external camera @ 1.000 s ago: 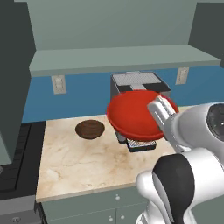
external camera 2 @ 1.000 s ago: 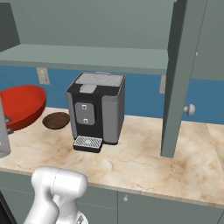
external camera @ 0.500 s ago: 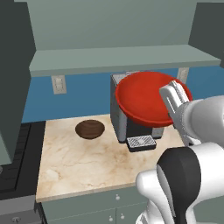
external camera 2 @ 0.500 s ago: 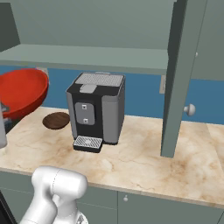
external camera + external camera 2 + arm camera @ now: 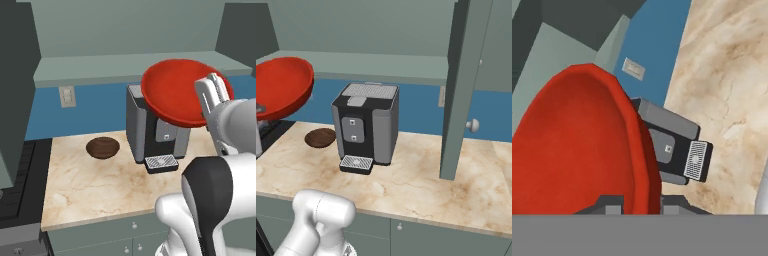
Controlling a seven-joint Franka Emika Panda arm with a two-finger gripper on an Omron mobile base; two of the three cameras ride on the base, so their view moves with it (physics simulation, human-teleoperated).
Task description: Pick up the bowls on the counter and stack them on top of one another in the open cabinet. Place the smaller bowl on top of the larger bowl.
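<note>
Gripping tilted larger bowl aloft, gripper

red bowl cut off at left edge, coffee machine top hidden

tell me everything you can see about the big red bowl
The wide, glossy bright red round bowl has smooth plain sides and is empty. It hangs in the air, tilted steeply so its hollow faces outward, in front of the black and grey coffee machine and level with the grey-green cabinet shelf. The robot's two-finger gripper is shut on its rim, one finger inside and one outside. Nothing else touches it; it is well clear of the beige marble counter.
</note>
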